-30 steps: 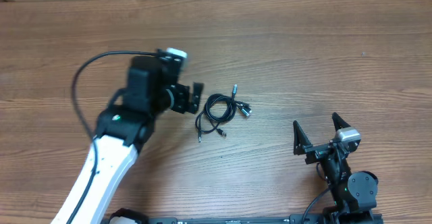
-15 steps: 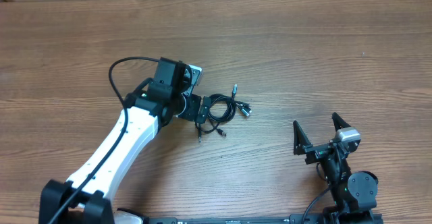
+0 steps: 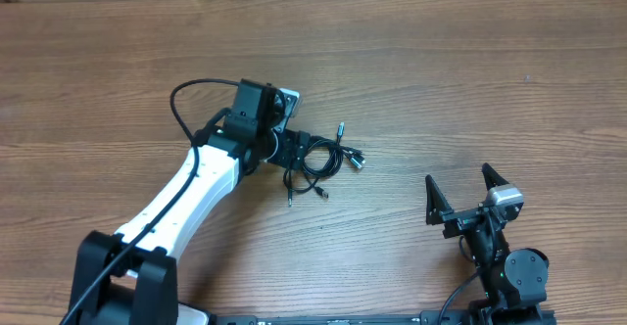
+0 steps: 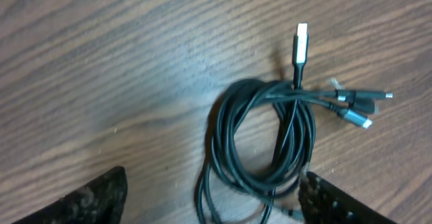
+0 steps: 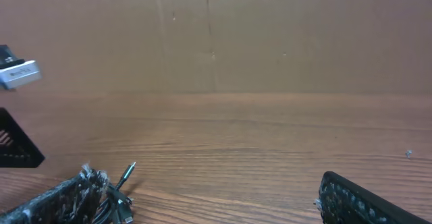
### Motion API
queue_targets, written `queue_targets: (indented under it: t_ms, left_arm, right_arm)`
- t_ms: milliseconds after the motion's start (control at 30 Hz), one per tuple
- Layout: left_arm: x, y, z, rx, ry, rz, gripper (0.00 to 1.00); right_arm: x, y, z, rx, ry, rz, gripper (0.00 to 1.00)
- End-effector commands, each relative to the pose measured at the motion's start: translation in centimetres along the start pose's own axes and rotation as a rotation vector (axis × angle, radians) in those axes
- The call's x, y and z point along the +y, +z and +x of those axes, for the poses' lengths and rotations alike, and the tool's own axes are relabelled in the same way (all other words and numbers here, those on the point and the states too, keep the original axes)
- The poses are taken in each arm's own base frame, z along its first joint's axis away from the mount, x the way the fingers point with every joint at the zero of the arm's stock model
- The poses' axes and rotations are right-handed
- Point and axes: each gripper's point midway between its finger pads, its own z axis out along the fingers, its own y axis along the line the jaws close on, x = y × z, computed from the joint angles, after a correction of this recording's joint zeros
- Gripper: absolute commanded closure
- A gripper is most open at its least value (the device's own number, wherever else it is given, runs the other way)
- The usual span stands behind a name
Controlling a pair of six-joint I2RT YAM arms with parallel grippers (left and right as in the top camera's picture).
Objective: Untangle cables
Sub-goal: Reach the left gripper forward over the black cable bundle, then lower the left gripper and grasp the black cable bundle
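Several black cables lie coiled together. The left gripper hovers above them, fingers apart, gripping nothing; the right gripper gapes empty.

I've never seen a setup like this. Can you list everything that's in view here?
cables: one tangle of several cords, black with silver-tipped plugs, mid-table
table: one, brown wood, under everything
back wall: one, plain brown, behind the table
left arm: one, white and black, stretched from the near edge to the cables
left gripper: one, black, open, above the tangle
right arm: one, black, near edge
right gripper: one, black, open, empty, apart from the cables
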Motion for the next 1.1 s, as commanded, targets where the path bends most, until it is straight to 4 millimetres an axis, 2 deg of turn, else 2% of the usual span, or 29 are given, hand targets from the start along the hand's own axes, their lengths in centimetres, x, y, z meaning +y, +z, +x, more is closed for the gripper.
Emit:
queue_targets:
  t_ms: [0,233,367,533,633,800,933,1067]
  left_arm:
    - [-1.2,1.0,-0.6,-0.002,0.021,0.029,0.24]
    - [-2.2,3.8,1.2,0.070,0.045,0.043,0.27]
    - [-1.9,5.0,2.2,0.111,0.039,0.039,0.34]
    - [-1.4,6.3,3.2,0.149,0.033,0.025,0.37]
    - [-0.7,7.1,3.8,0.169,0.032,-0.011,0.48]
    - [-0.6,7.1,3.9,0.172,0.031,-0.012,0.95]
    - [-1.0,6.2,2.7,0.143,0.027,-0.006,0.96]
    - [-1.6,3.9,0.4,0.089,0.036,-0.002,0.96]
  right_arm:
    - [0.0,0.0,0.2,-0.003,-0.008,0.003,0.00]
    - [0.0,0.0,0.2,-0.003,-0.008,0.003,0.00]
    - [0.0,0.0,0.2,-0.003,-0.008,0.003,0.00]
    - [0.0,0.0,0.2,-0.003,-0.008,0.003,0.00]
    - [0.0,0.0,0.2,-0.003,-0.008,0.003,0.00]
    - [-0.1,0.0,0.2,-0.003,-0.008,0.004,0.00]
    - [0.0,0.0,0.2,-0.003,-0.008,0.003,0.00]
    - [0.0,0.0,0.2,-0.003,-0.008,0.003,0.00]
